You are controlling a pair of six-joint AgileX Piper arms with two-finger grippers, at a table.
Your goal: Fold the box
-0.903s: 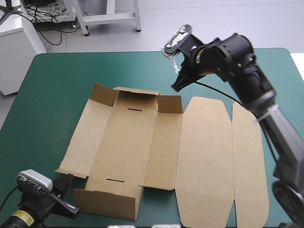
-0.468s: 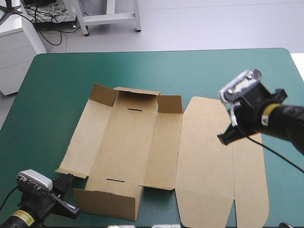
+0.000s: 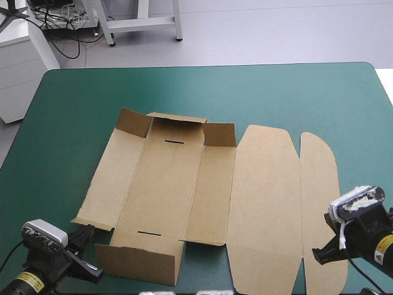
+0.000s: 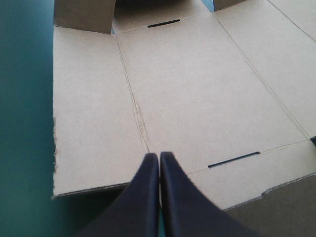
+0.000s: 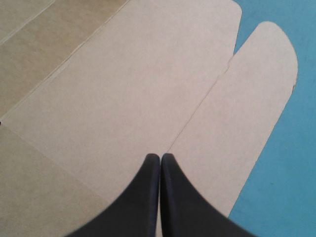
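Observation:
The brown box lies as a mostly flat cut sheet in the middle of the teal-green table. Its far flaps stand up, and a near wall is raised at the front edge. The lid panel and the rounded tuck flap lie flat to the right. My left gripper sits shut at the near-left corner, its tip over the box's near edge. My right gripper is shut at the near right, its tip over the crease between lid panel and tuck flap.
Bare teal-green cover surrounds the sheet on the left, far and right sides. Beyond the far table edge stand a white cabinet and table legs on the floor.
My right arm swung from high over the box's far edge back toward the near right corner and came down low beside the tuck flap. The left arm and the box stayed still.

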